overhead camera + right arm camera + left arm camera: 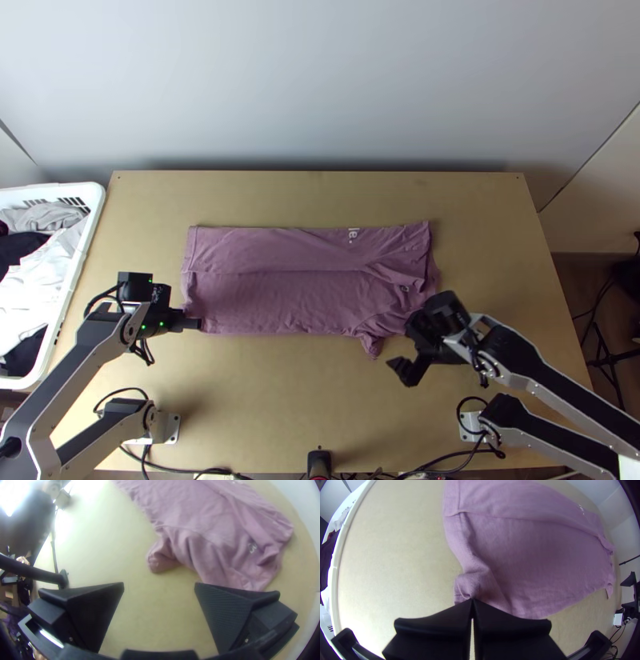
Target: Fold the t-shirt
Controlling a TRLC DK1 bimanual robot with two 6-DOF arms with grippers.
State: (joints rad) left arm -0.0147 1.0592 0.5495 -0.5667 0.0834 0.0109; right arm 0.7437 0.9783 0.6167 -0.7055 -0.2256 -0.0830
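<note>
Black cables (212, 470) are strung along the near edge of the wooden table (264, 432), with a small black device (319, 462) set at its middle. Farther up, the right gripper (408, 349) is held above the table, by the near right corner of the t-shirt (272, 300). Its fingers are spread wide apart, with bare wood seen between them in its wrist view; whether the cloth is touched by them cannot be told.

A little farther, at the near left corner, the left gripper (199, 324) is placed with its fingers closed, and a gathered bit of the t-shirt's edge is pinched at their tips. From there the cloth is drawn into a soft, rumpled ridge.

The t-shirt is laid crosswise in the middle of the table, its far part folded over toward the near side, so that a long layered edge is formed from left to right. Its right end is left creased and bunched, and a short sleeve (372, 345) is poked out on the near side. Some small white print (354, 234) is seen near the far fold.

At the left, a white basket (81, 260) is filled with grey, black and white clothes (40, 216). Beyond the table's far edge, everything is backed by a pale wall (320, 88).
</note>
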